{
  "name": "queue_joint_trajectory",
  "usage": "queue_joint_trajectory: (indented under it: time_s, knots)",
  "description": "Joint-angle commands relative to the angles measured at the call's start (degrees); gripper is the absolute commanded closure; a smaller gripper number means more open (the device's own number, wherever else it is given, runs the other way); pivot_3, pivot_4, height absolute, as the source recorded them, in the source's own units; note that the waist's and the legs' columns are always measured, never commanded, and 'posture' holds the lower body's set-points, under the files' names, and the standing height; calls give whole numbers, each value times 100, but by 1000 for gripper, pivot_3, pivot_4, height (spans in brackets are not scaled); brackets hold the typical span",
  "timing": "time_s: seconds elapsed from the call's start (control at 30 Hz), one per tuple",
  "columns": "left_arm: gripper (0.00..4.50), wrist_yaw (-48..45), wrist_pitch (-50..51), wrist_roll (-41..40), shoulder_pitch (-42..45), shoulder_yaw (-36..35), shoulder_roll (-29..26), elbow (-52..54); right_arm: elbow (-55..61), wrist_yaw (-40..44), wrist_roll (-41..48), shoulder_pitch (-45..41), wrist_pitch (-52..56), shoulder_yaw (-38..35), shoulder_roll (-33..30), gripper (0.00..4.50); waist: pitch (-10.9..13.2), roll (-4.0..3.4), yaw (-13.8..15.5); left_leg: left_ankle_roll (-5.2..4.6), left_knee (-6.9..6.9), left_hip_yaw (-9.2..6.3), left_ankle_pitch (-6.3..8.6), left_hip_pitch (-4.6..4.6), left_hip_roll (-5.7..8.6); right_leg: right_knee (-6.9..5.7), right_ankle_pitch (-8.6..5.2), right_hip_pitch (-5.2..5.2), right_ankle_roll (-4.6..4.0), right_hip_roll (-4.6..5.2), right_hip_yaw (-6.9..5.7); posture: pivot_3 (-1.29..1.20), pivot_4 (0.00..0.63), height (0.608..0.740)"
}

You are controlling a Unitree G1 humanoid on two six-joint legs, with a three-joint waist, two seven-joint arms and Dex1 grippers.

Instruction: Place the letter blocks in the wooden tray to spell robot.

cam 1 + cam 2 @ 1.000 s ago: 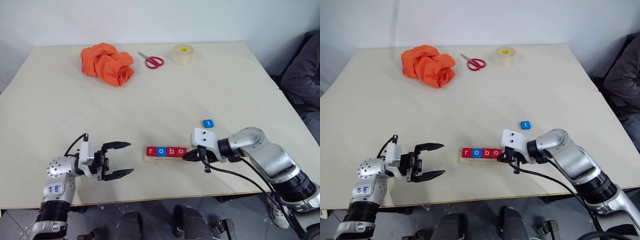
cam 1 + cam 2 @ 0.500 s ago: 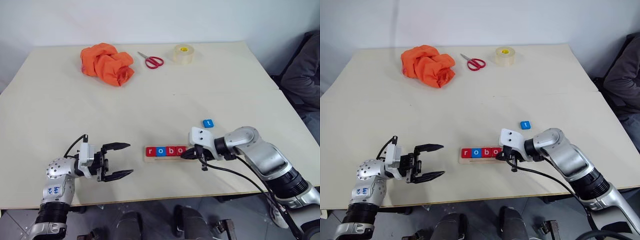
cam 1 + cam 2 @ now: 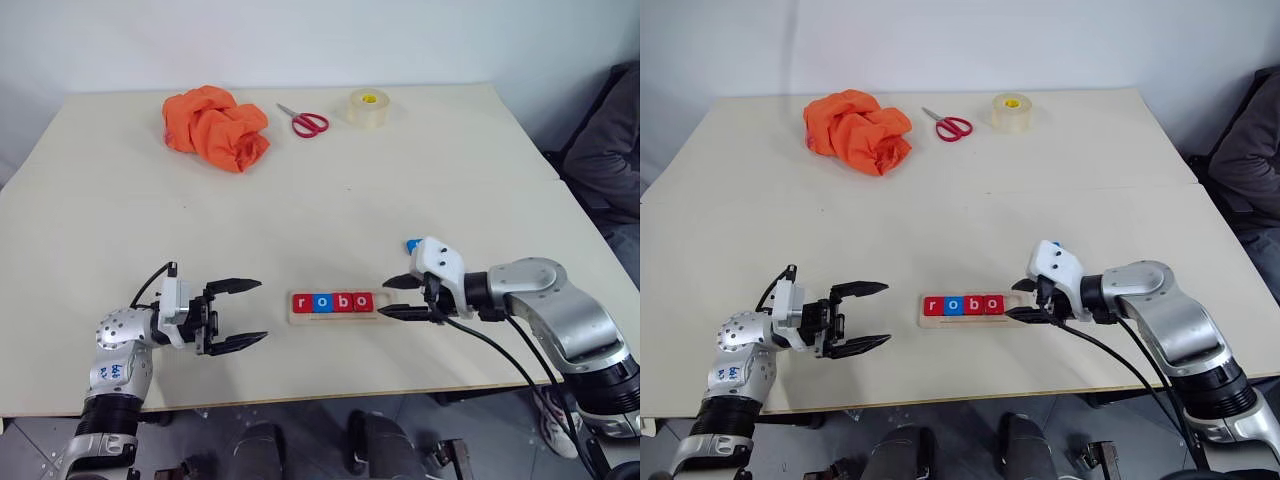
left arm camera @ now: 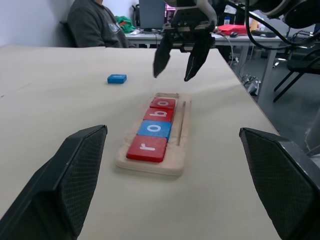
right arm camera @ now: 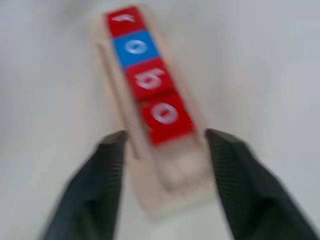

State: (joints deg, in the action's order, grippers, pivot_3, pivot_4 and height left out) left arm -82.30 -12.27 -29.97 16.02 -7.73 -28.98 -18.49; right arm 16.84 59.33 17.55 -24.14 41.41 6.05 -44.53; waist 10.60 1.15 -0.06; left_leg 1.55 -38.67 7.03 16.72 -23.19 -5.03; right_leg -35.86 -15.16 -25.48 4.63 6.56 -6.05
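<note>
1. Our right gripper (image 3: 402, 297) is hanging with its jaws about half open and empty, just off the open end of the tray (image 3: 335, 316).
2. We are working on the last letter: four tiles (image 3: 333, 302) are sitting in the tray reading r, o, b, o, with one slot free.
3. We are judging that the blue t tile (image 4: 116, 78), lying on the table (image 3: 350, 190) near that gripper, needs picking next.
4. Our left gripper (image 3: 235, 315) is hovering wide open, holding nothing.

The table (image 3: 330, 190) is evenly and brightly lit from above; soft shadows are cast. The right wrist view is smeared by motion blur.
</note>
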Motion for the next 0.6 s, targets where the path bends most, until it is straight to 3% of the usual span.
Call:
queue_joint_trajectory:
  time_s: [0.03,0.07,0.1,0.37,0.6]
  knots:
    - [0,-117,-91,-4,92,-18,-27,-77,291,-317,222,344,148,-763,-156,471,0,0,2,0,0,1,0,0,0,1,0,0,0,0,0,0,150,740]
    - [0,-136,-93,-5,116,-21,-35,-107,379,-392,241,566,190,-986,-215,121,0,0,2,0,0,1,0,-1,0,2,0,0,0,0,0,0,150,740]
    - [0,-151,-94,-5,129,-25,-42,-127,470,-429,272,765,230,-1159,-275,56,0,0,3,0,1,1,0,-1,0,3,0,0,0,0,0,0,150,740]
    - [0,-295,-74,5,251,-75,-135,-330,1046,-1044,519,2073,559,-2496,-259,56,0,0,7,0,4,-2,0,0,1,6,0,2,1,0,0,0,150,740]
    - [0,-305,-66,31,340,-48,-125,-387,813,-1902,634,1752,787,-2508,341,56,0,0,-13,1,4,-2,-1,5,0,-1,1,2,2,-1,2,0,150,740]
